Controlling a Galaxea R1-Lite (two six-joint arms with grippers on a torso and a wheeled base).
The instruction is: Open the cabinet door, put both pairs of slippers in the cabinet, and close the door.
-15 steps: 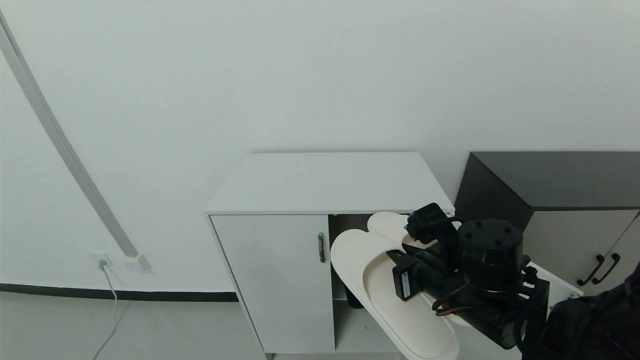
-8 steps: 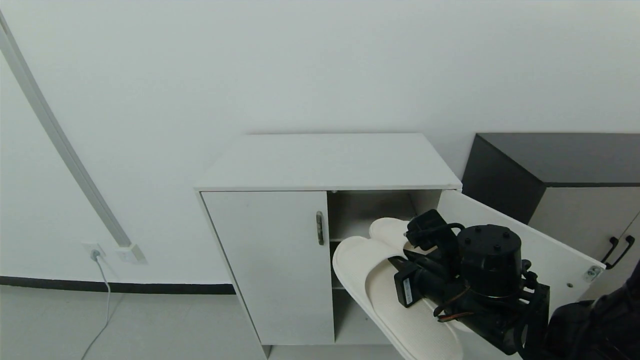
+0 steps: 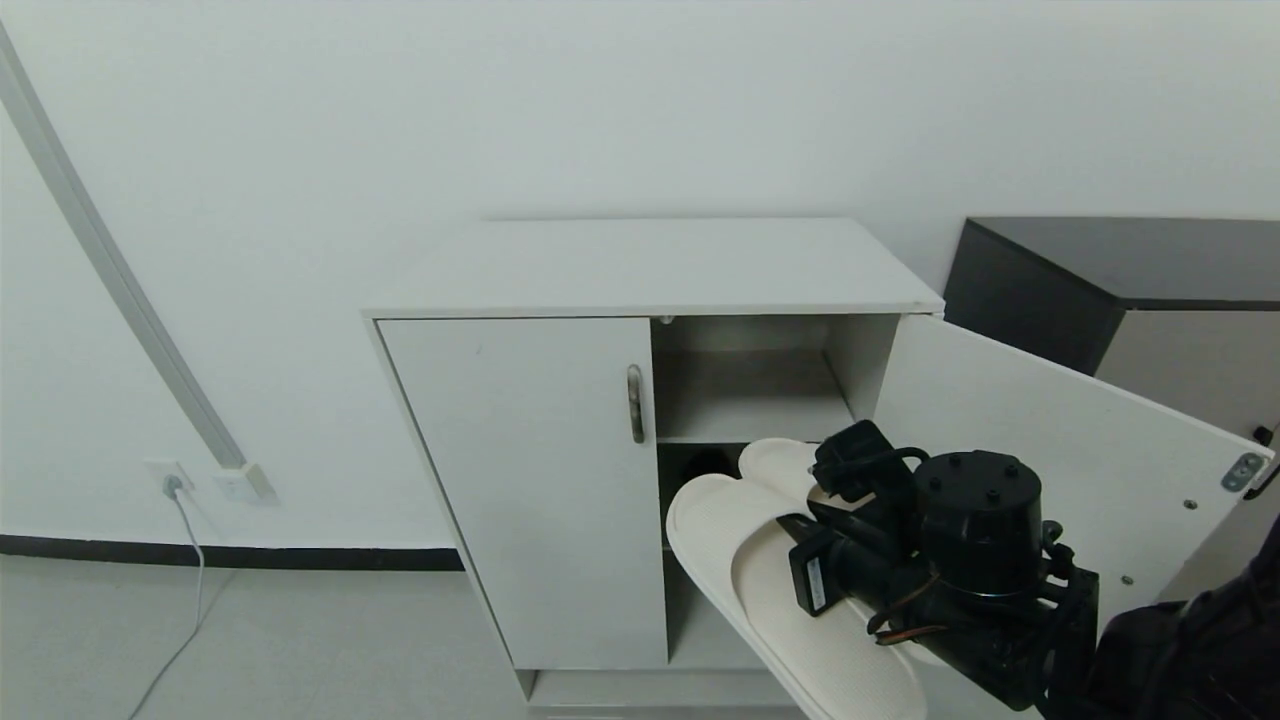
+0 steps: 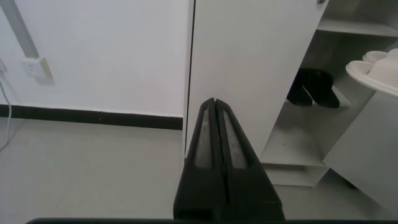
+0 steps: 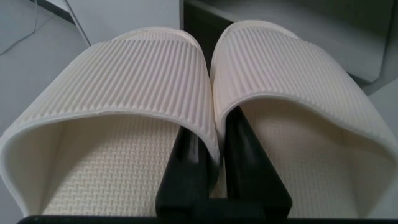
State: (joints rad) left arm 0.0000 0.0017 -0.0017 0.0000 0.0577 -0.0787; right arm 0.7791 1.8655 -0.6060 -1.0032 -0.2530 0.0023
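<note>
Head view: the white cabinet (image 3: 650,265) stands against the wall. Its right door (image 3: 1020,440) is swung wide open and its left door (image 3: 520,480) is shut, with a metal handle (image 3: 634,403) at that door's inner edge. The right gripper (image 3: 795,520) holds the cream pair (image 3: 740,560) of slippers side by side, toes pointing into the open half, just in front of the opening and below the upper shelf (image 3: 750,425).

In the right wrist view the right gripper (image 5: 214,134) has one finger inside each slipper of the cream pair (image 5: 149,74). The jaws are clamped on the two adjoining side walls, pressing them together.

In the left wrist view the left gripper (image 4: 214,109) hangs low over the grey floor (image 4: 81,168), in front of the shut door. Its jaws are pressed fully together with nothing between them. That view also shows the black pair (image 4: 317,87) standing on a lower shelf inside the cabinet.

A dark cabinet (image 3: 1120,260) stands to the right, and a wall socket (image 3: 165,475) with a cable sits low on the left.
</note>
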